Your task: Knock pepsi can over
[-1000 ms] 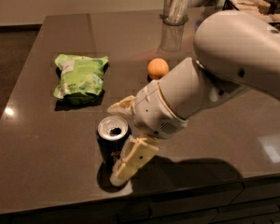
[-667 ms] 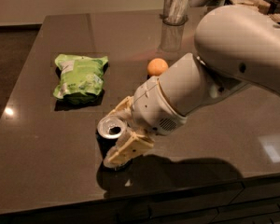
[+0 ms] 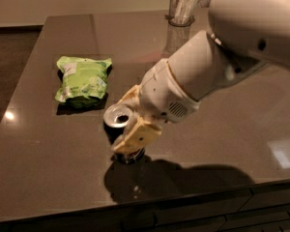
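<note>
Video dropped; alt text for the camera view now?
The gripper is at the pepsi can, which leans tilted near the front edge of the dark table. A green bag lies left of it, and a glass tumbler stands at the far edge.

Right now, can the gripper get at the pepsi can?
Probably yes: the gripper is right at the pepsi can with nothing between them; the green bag lies well off to one side.

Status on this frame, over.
Gripper at the pepsi can, near table edge. Can leaning, not down. Green bag, tumbler well apart.
</note>
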Motion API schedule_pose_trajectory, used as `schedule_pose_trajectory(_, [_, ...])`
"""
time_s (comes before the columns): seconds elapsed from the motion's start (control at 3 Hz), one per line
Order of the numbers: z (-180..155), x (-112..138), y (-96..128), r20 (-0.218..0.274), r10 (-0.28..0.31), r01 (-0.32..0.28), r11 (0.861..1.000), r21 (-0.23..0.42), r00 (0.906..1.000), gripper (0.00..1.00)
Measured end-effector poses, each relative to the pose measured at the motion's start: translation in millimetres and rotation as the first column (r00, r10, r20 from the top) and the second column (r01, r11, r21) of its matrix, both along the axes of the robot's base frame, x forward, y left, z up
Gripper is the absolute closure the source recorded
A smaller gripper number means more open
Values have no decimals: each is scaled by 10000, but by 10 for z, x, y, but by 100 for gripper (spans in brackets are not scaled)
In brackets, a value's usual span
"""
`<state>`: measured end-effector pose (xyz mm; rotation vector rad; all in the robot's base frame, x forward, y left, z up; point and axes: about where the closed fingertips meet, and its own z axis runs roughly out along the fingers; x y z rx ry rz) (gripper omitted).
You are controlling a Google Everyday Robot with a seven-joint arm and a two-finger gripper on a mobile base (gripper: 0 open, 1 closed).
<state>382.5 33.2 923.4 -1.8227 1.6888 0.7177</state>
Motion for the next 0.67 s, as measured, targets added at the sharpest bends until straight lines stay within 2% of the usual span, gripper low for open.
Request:
schedule_pose_trajectory(0.33, [213, 316, -314, 238, -998, 1021, 9856, -1347, 9947, 100])
schedule_pose_trajectory(0.67, [359, 607, -694, 690, -1765, 1891, 9382, -2900, 9819, 100])
